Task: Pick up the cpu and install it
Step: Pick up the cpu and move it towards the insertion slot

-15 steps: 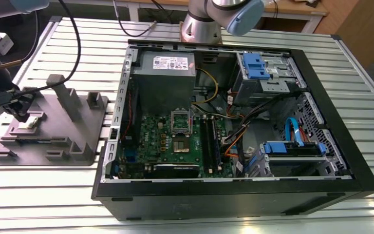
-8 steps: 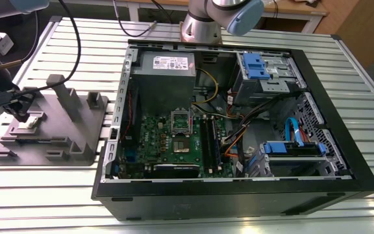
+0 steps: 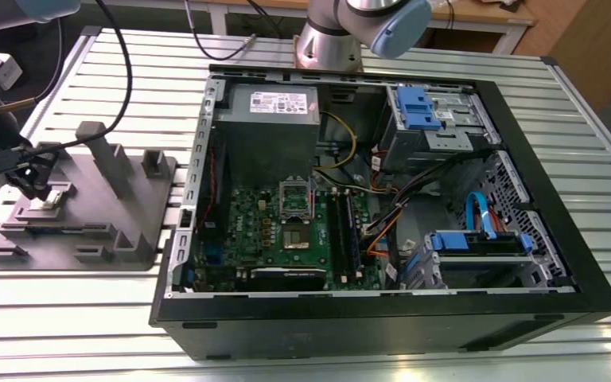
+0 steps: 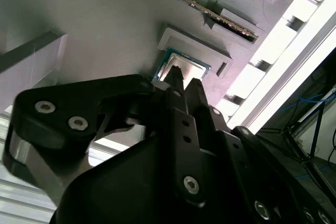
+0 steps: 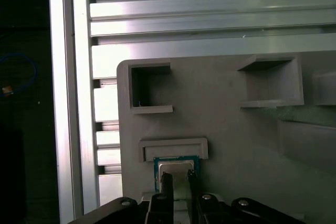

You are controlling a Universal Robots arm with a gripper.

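Gripper positioned directly over the cpu, which is seated in a shallow recess of the grey fixture, just beside a raised lip. In both wrist views the two black fingertips are seen slightly parted, with a gap narrower than the chip; a strip of its silvery top is seen between them and nothing is clamped. Whether the tips touch the metal cannot be told. The chip's green edge is exposed next to the fixture wall. In the exterior view the gripper is located at the fixture's end towards the exterior view's left, well apart from the open computer case, in which the green motherboard is mounted. Fixture and case are both supported by the slatted aluminium table
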